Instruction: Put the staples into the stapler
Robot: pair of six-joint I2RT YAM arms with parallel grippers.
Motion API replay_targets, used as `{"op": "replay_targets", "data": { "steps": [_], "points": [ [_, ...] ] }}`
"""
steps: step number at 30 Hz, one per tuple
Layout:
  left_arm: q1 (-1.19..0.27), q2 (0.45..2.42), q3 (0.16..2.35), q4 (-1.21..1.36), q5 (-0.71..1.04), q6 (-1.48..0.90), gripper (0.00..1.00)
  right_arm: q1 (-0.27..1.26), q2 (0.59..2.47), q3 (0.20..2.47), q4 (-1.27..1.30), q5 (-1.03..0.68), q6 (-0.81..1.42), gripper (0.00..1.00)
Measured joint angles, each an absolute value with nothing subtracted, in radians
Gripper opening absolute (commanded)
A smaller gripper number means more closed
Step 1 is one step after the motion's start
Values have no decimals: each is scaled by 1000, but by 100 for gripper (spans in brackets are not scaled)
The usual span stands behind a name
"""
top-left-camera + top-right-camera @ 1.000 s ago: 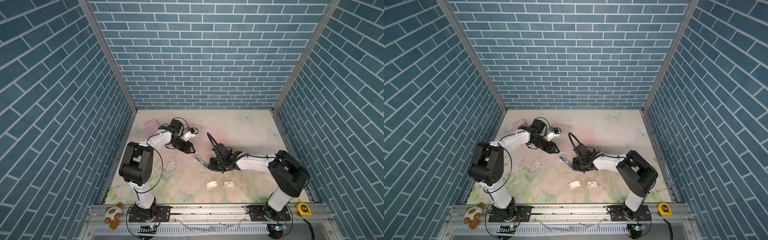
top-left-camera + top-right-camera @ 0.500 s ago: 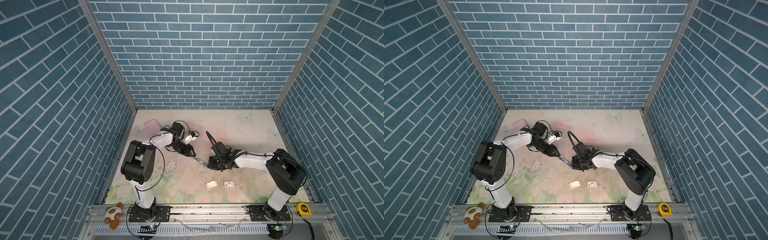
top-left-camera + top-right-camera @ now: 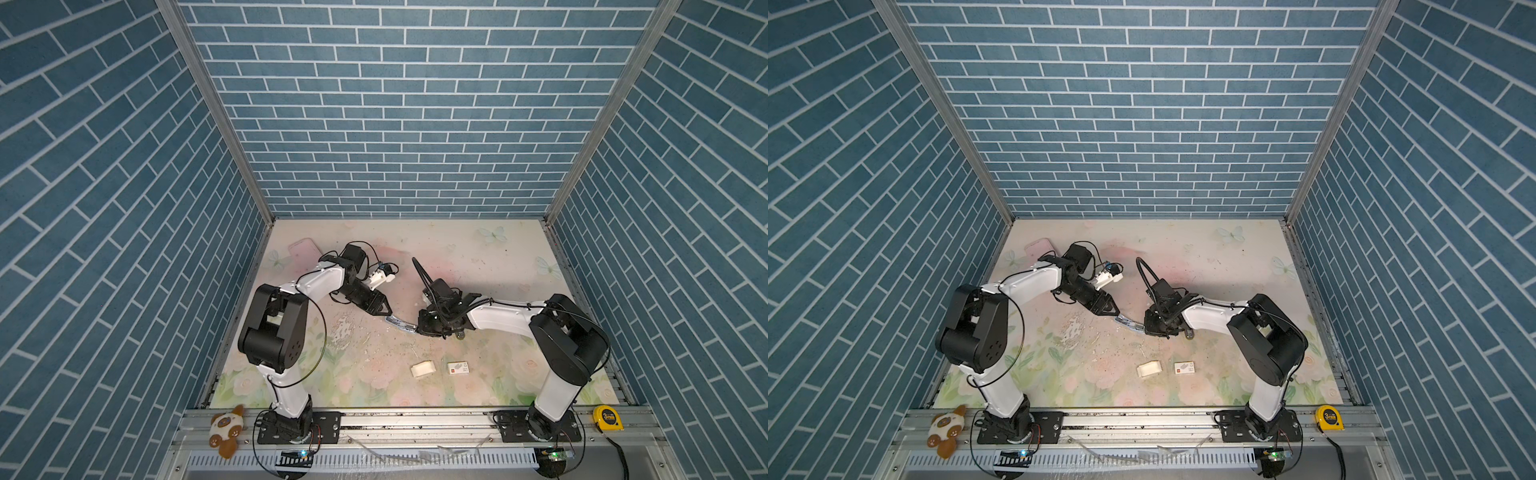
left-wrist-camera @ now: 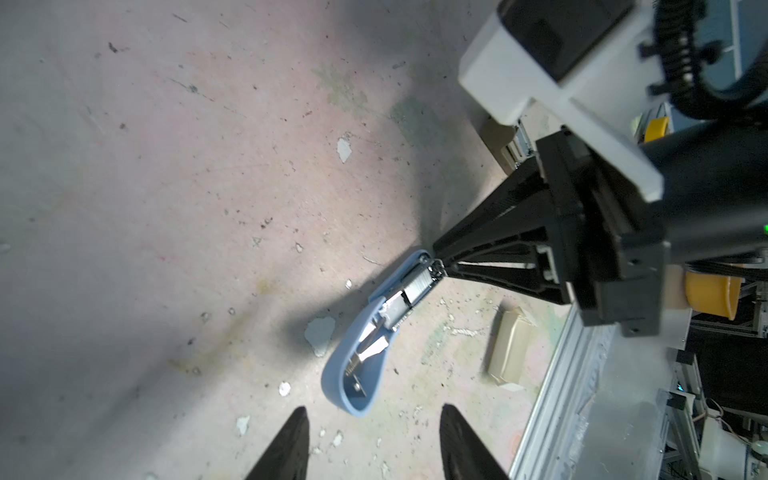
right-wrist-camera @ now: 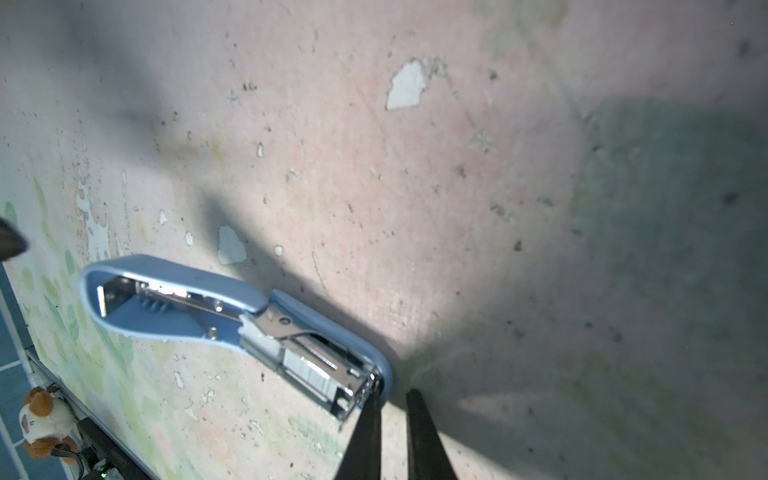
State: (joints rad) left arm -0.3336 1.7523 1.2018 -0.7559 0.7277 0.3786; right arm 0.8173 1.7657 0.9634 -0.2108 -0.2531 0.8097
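A blue stapler (image 3: 400, 325) (image 3: 1129, 323) lies folded open on the table between both arms. A silvery strip of staples (image 5: 309, 371) (image 4: 419, 284) sits in its metal channel. My right gripper (image 5: 393, 394) (image 3: 417, 329) is closed to a narrow gap, its tips pinching the channel end of the stapler (image 5: 199, 299). My left gripper (image 4: 373, 413) (image 3: 384, 312) stands open, low over the table. The rounded lid end of the stapler (image 4: 353, 386) lies just ahead of its fingers, apart from them.
A small white card tray (image 3: 423, 368) and a red-marked white sleeve (image 3: 458, 368) lie near the front. A pink flat thing (image 3: 305, 253) lies at the back left. A plush toy (image 3: 226, 428) and a yellow tape measure (image 3: 607, 417) rest on the front rail.
My left gripper has moved slightly to the front, close to the stapler's lid end. The right gripper has shifted slightly to the back, and the stapler has turned a little.
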Motion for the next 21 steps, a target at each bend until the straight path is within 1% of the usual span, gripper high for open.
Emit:
{"op": "replay_targets", "data": {
  "steps": [4,7,15,21],
  "points": [
    [-334,1663,1212,-822,682,536,54,811,1771,973,-225,-260,796,15],
    [-334,1644,1223,-860,641,648,54,808,1776,981,-234,-266,783,14],
    [-336,1713,1237,-913,550,865,55,802,1790,1005,-262,-275,775,14],
    [-342,1772,1246,-927,550,958,55,800,1798,1016,-274,-282,763,14]
  ]
}}
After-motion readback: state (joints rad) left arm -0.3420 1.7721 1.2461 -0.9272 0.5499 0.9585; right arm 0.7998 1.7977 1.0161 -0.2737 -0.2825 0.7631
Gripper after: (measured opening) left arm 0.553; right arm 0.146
